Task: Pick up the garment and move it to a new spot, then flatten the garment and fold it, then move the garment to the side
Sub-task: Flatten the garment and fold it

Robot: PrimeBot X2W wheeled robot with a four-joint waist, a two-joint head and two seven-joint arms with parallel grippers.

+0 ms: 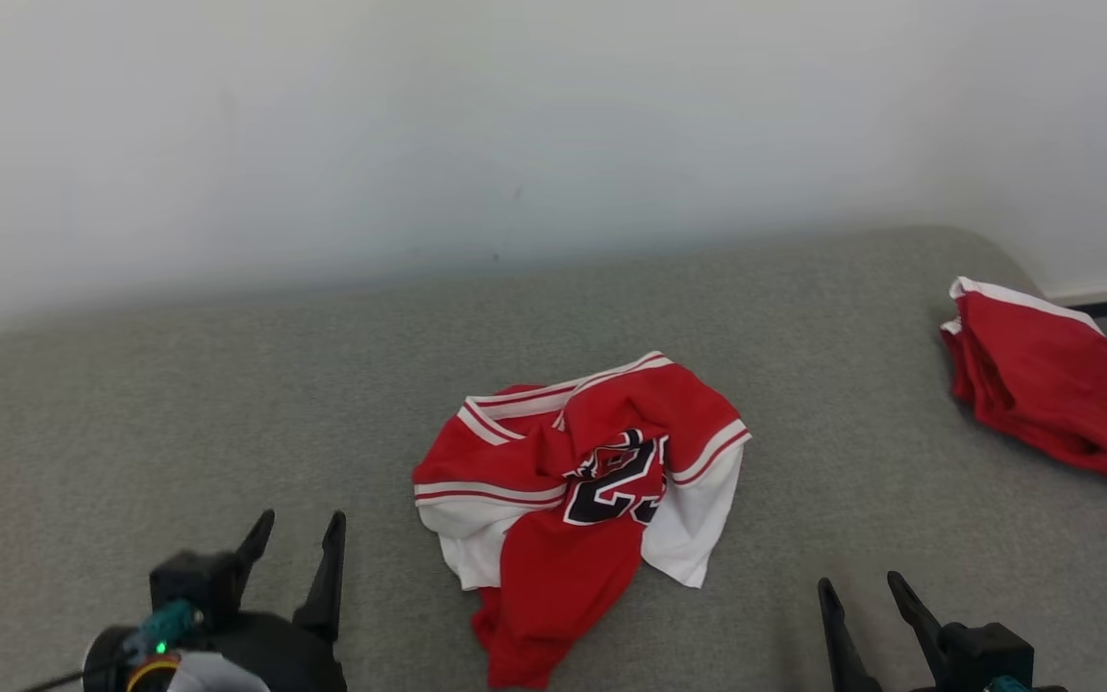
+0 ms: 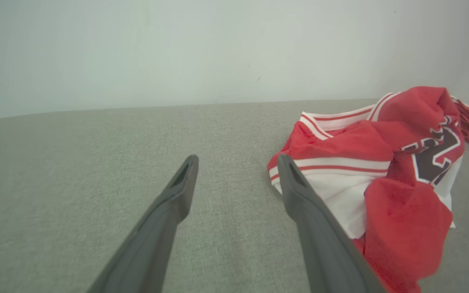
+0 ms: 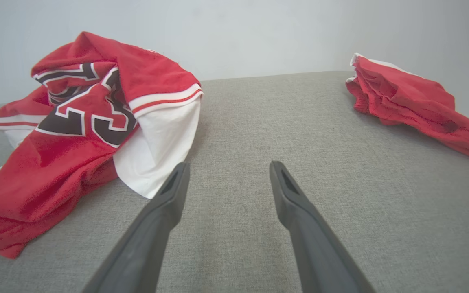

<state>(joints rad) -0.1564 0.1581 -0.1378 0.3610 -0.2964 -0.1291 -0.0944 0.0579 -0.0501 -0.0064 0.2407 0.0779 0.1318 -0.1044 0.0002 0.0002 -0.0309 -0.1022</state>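
Jersey (image 1: 580,481) lies crumpled just right of the left gripper (image 1: 302,527) and left of the right gripper (image 1: 858,582), both spread and empty. Likely soft, light, floppy; a striped edge (image 1: 491,493) suits pinching.

Bright, even, diffuse light. A soft shadow lies under the jersey (image 3: 96,101) just left of the right fingers (image 3: 169,199). Wrist views curve at the edges.
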